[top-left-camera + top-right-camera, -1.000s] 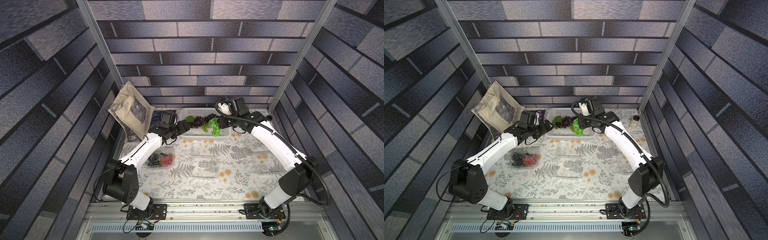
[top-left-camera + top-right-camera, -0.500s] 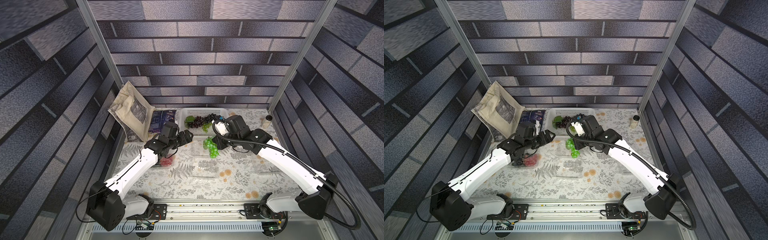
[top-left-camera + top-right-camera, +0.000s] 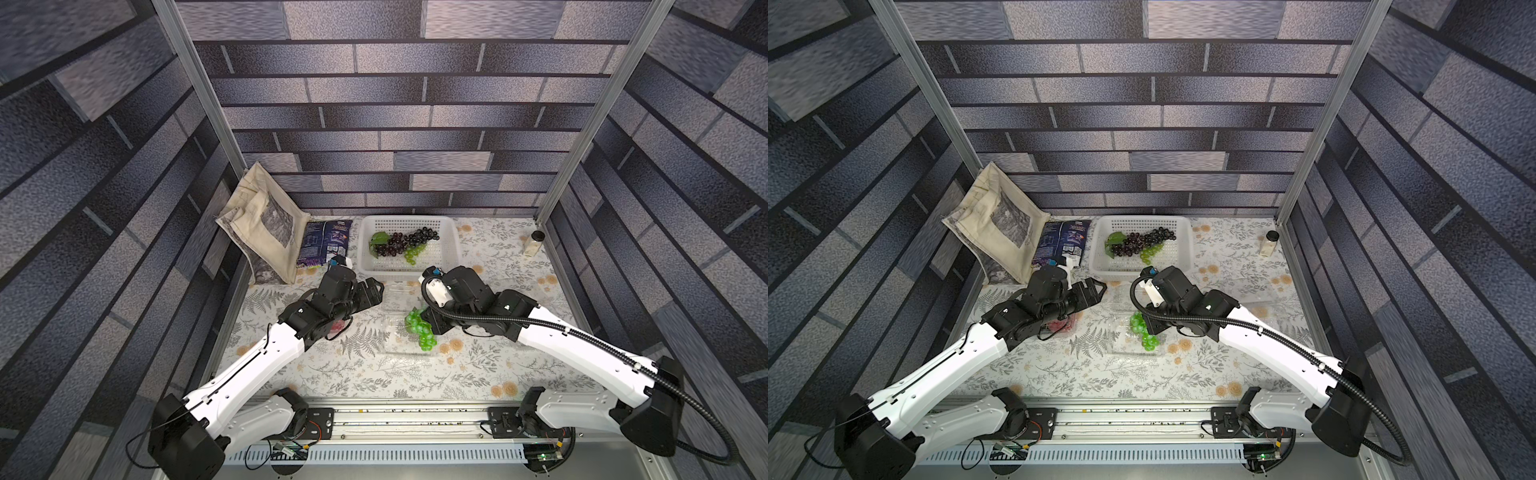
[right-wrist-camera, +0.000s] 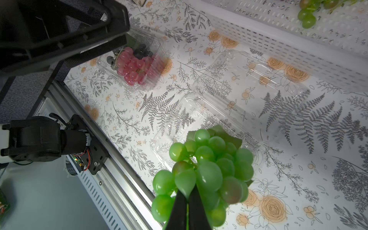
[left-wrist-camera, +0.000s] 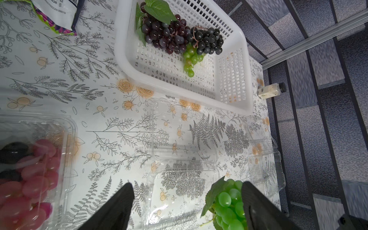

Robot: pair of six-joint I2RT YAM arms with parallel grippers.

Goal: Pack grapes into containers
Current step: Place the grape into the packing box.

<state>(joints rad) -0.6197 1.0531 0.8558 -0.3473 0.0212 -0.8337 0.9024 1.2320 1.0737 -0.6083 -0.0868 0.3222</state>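
Before the white basket (image 3: 364, 245), my right gripper (image 4: 187, 201) pinches the green grape bunch (image 4: 205, 165) by its stem over an open punnet (image 4: 173, 123); my left gripper (image 5: 187, 184) gapes empty. Light, glossy, floppy: the stem seems the surest hold.

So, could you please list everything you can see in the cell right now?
green bunch: one, bright green, hanging over the open container
open container: one, clear, mid-table, empty
left container: one, clear, left side, holds red grapes and dark grapes
right container: one, clear, right side
basket: one, white, back
dark bunches: two, purple and black, in basket
pale bunch: one, pale green, in basket
tote bag: one, beige, back left
packet: one, dark blue, beside bag
bottle: one, pale, black cap, back right
tablecloth: one, white floral
left gripper: open, empty
right gripper: shut on green bunch
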